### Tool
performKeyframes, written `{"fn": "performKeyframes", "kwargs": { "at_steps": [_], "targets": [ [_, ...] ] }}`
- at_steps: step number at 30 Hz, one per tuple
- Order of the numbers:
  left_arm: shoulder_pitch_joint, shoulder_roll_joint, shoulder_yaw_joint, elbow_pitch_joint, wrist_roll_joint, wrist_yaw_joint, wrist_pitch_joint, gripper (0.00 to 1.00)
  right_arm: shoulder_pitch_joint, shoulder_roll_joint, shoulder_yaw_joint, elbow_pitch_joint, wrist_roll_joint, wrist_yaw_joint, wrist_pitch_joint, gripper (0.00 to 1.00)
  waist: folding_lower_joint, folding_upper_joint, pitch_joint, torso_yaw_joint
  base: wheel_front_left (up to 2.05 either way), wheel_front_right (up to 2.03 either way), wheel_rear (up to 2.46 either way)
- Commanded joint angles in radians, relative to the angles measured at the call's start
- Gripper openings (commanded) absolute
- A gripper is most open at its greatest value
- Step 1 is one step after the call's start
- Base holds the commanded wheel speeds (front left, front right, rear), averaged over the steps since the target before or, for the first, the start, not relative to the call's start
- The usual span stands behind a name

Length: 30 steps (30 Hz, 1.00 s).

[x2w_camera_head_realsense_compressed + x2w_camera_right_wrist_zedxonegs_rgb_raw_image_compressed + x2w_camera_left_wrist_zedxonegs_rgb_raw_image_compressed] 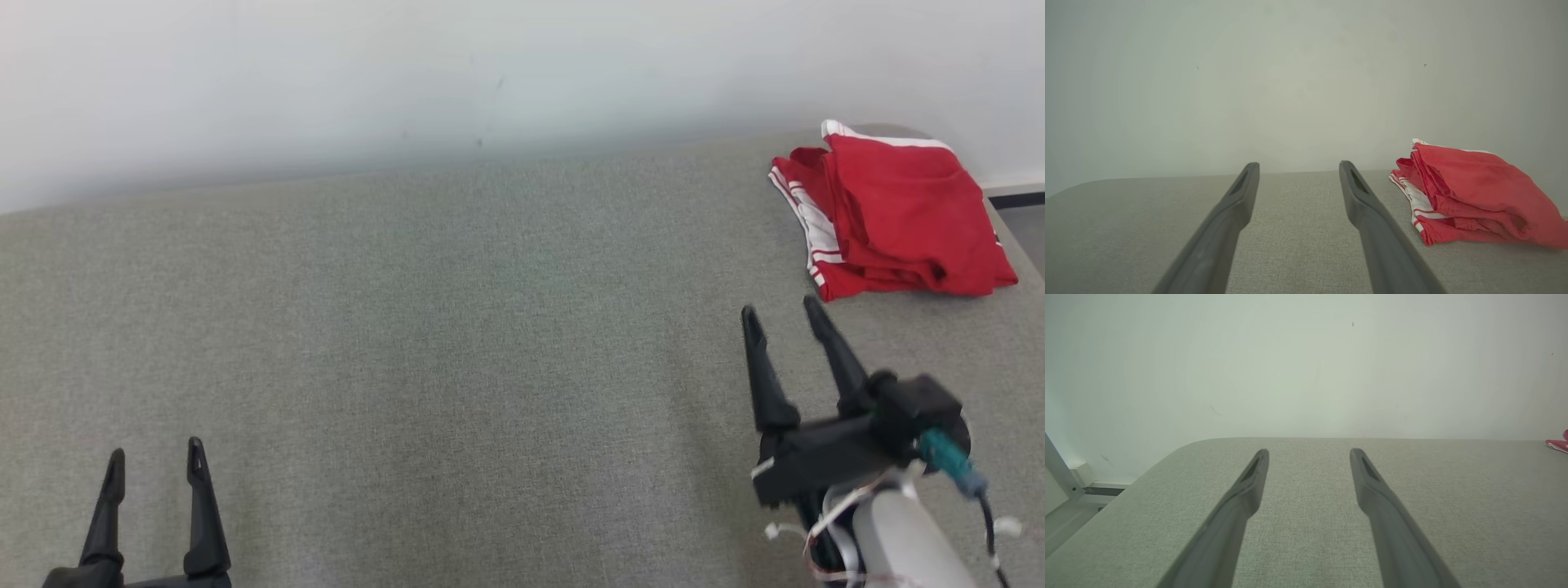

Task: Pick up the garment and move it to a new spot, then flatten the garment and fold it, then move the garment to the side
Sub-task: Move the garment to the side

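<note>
We see the red garment [894,216], white-striped at its hem, folded in a rumpled stack at the far right corner of the grey padded surface [457,343]. Its inner layers are hidden. Our right gripper [778,309] sits near it, fingers spread, empty. Our left gripper [155,448], equally spread and empty, is well apart at the near left, with broad open surface between them.
</note>
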<state>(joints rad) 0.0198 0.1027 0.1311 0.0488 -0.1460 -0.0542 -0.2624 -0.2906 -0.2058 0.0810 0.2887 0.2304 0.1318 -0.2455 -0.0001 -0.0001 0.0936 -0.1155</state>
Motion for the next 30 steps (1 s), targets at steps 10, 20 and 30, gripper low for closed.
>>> {"fn": "performKeyframes", "kwargs": {
  "at_steps": [10, 20, 30],
  "targets": [
    [0.037, 0.008, -0.006, 0.059, 0.028, -0.008, -0.003, 1.00, 0.208, 0.071, -0.049, -0.094, -0.054, -0.003, -0.019, 1.00, 0.0001, 0.0001, -0.066, 0.015, 0.00, 0.00, 0.00],
    [0.066, 0.027, -0.014, 0.093, 0.055, 0.010, -0.003, 1.00, 0.280, 0.092, -0.072, -0.115, -0.122, -0.003, -0.018, 1.00, 0.0001, 0.0001, -0.106, 0.027, 0.00, 0.00, 0.00],
    [0.074, 0.033, -0.023, 0.080, 0.040, 0.012, 0.015, 1.00, 0.283, 0.105, -0.081, -0.129, -0.138, -0.003, 0.005, 1.00, 0.0001, 0.0001, -0.116, 0.051, 0.00, 0.00, 0.00]
  ]
}}
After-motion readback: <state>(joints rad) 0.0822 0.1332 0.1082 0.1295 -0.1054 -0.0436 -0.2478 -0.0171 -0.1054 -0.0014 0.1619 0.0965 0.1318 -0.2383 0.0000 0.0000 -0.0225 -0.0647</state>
